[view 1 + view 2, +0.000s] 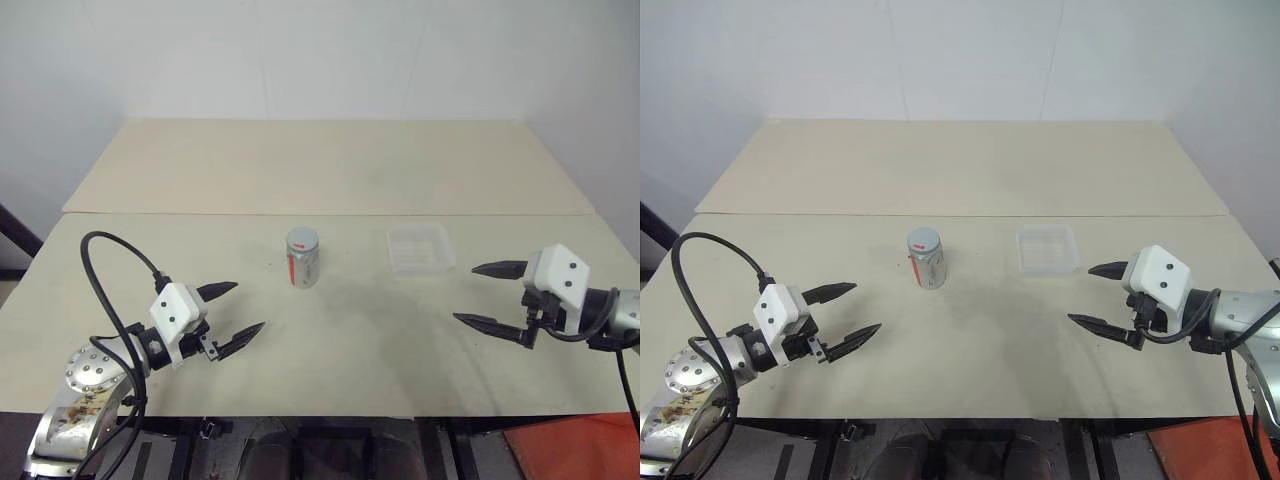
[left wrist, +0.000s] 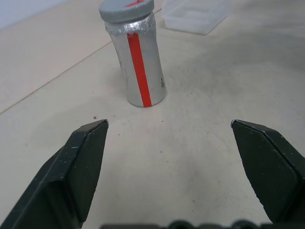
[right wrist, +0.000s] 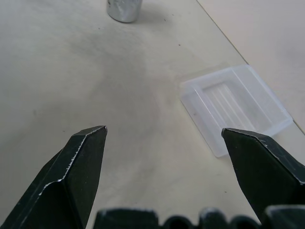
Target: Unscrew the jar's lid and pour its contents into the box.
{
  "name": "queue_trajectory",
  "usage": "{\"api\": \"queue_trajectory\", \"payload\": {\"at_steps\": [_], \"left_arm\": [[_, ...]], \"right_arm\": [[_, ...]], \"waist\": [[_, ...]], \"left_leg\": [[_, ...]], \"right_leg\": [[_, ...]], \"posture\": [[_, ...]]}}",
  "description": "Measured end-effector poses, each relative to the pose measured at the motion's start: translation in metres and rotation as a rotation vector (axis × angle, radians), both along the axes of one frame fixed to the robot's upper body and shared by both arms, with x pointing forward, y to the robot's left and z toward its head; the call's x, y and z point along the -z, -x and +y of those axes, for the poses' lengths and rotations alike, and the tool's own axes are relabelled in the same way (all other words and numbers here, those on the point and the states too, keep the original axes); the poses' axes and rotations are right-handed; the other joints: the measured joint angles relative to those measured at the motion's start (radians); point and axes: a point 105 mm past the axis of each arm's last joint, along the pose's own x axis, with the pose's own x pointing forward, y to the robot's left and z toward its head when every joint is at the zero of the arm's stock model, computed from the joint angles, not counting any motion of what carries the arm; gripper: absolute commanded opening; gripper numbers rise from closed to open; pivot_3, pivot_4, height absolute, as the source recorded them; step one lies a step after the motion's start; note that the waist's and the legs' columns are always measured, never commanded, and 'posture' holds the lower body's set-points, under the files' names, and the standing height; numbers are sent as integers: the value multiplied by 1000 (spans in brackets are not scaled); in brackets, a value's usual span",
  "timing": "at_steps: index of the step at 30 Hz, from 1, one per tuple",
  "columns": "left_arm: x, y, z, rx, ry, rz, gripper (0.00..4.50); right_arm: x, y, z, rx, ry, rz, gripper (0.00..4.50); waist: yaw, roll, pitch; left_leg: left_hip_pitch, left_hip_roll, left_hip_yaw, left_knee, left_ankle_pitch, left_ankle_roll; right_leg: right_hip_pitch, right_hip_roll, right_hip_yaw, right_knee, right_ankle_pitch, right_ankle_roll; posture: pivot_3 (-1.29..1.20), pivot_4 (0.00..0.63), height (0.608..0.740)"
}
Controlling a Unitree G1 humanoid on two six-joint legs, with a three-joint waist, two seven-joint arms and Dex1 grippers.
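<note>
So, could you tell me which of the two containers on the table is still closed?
The jar, standing upright with its grey lid on top. The box to its right is an open clear tray with no cover.

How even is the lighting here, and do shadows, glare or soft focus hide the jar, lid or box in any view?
Eye views: soft, even light; the jar casts a faint shadow on the table; the box reads pale but clear. Left wrist view: jar and grey lid sharp, with mild sheen on the metal. Right wrist view: the box's ridges are distinct.
</note>
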Motion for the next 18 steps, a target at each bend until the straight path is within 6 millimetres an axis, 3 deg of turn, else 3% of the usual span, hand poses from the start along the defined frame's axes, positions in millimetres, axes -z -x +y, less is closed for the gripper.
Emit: {"api": "queue_trajectory", "payload": {"at_steps": [13, 18], "left_arm": [[0, -5, 2, -61, 28, -6, 4492], [0, -17, -13, -135, 114, -51, 4492]], "right_arm": [[2, -3, 2, -3, 14, -7, 4500], [4, -5, 4, 1, 0, -14, 4500]], "waist": [[0, 0, 0], [4, 0, 0]], "left_leg": [[0, 0, 0, 0, 0, 0], [0, -1, 0, 0, 0, 0]], "right_leg": [[0, 0, 0, 0, 0, 0], [1, 0, 0, 0, 0, 0]], "posture": [[0, 150, 740], [0, 150, 740]]}}
